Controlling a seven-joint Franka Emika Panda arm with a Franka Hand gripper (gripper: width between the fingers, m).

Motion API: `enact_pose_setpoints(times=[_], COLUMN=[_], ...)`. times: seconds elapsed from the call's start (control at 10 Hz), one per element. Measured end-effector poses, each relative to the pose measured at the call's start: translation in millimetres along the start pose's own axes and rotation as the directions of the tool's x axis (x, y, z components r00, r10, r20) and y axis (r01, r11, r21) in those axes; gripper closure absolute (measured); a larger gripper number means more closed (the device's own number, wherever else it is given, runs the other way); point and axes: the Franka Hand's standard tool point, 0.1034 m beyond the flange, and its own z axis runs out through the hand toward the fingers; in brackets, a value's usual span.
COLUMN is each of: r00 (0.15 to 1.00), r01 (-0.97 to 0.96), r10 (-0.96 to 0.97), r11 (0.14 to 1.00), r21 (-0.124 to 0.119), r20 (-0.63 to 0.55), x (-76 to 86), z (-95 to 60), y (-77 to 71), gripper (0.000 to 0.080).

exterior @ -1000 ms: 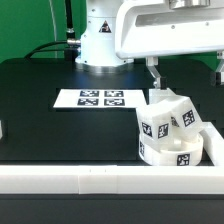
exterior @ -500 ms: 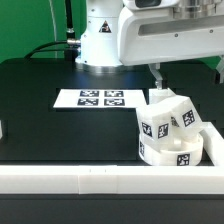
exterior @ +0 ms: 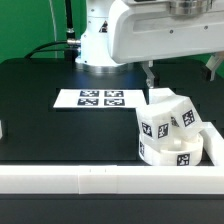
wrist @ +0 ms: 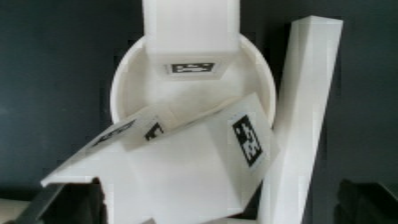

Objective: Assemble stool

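Seat [exterior: 172,152] lies on the bench [exterior: 40,110] at the exterior view's right, tucked into the border rails' [exterior: 70,180] corner. Leg blocks [exterior: 168,112] stand tilted on it, apparently all fitted. Tool [exterior: 182,72] above, spread wide, empty. Assembly nearly done.

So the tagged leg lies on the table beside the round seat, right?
No. The exterior view shows the leg standing tilted on top of the seat, not on the table beside it.
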Motion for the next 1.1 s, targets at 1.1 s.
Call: enact_pose_setpoints(times=[1.1], r00=[0.48], r01=[0.876], r10=[-0.875], r11=[0.473], r21=[-0.096], r20=[0.067], x=[14.2], z=[-6.0], y=[12.5], gripper=[0.015])
